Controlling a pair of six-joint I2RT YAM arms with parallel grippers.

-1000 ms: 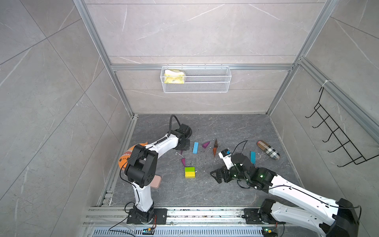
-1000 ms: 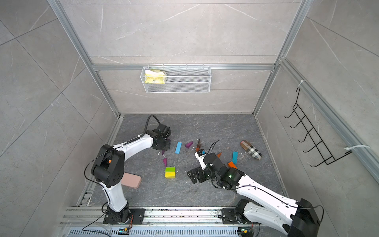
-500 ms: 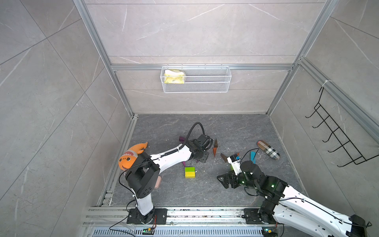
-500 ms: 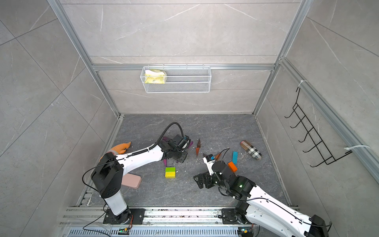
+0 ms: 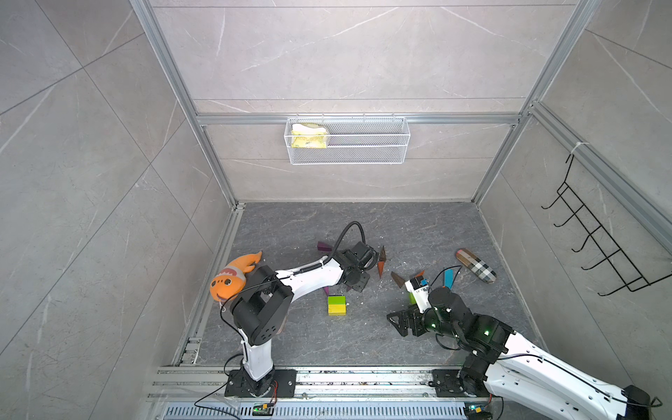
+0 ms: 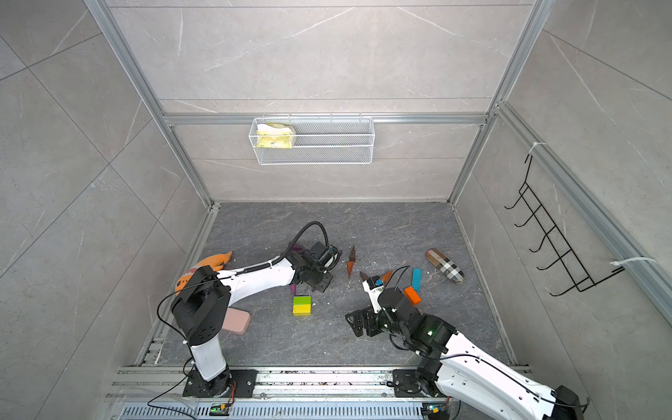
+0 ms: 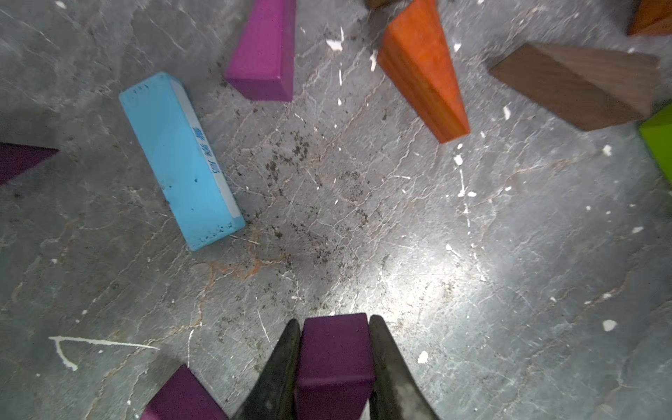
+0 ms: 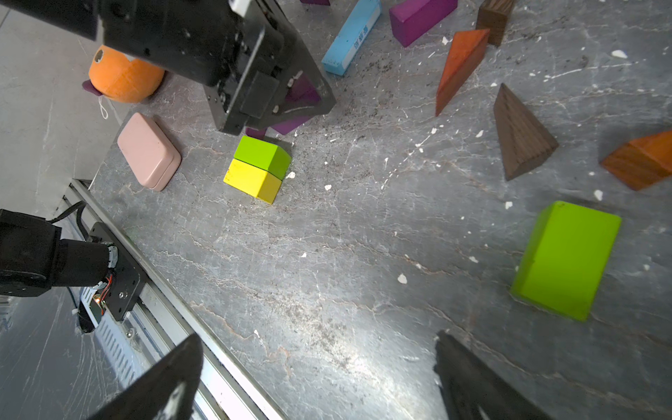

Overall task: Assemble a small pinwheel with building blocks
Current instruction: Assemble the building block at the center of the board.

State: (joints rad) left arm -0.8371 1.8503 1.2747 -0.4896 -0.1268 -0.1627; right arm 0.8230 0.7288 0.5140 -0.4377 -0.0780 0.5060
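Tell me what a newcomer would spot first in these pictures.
The orange fish at the floor's edge beside the left arm stands out first. Next come the green brick and yellow brick, touching side by side mid-floor. In the left wrist view, the left end effector is shut on a purple wedge.

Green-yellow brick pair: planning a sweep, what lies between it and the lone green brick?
Bare floor only between green-yellow brick pair and lone green brick, per the right wrist view.
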